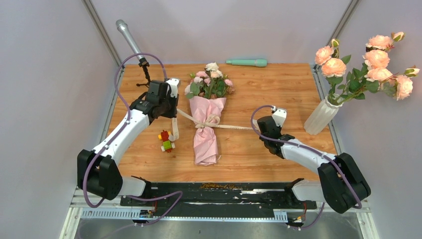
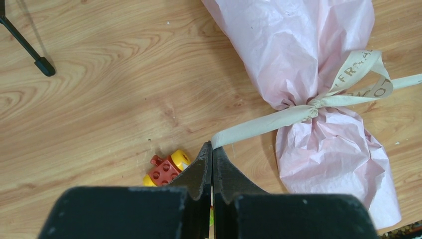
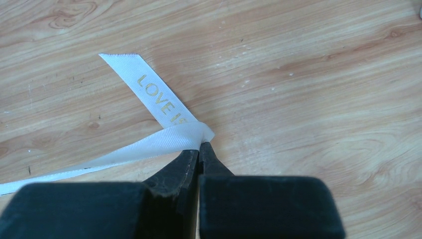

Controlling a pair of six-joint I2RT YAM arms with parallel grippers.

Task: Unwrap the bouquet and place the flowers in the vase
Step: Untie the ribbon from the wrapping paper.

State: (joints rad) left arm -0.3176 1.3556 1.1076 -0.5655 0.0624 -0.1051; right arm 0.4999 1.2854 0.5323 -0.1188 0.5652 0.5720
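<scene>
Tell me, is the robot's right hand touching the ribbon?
Touching. The right wrist view shows it: the right gripper is shut, and the ribbon folds over and is pinched right at its closed fingertips, with no gap between them.

The bouquet is laid flat well to the left of the vase, blooms turned to the far side. The flowers, small pink and cream-white roses with green leaves, are wrapped in crinkled pink paper. A cream ribbon with gold lettering is knotted round the waist, its ends drawn out sideways, one toward the vase. The vase, white, slim and ribbed, is stood upright with peach roses held in it.
</scene>
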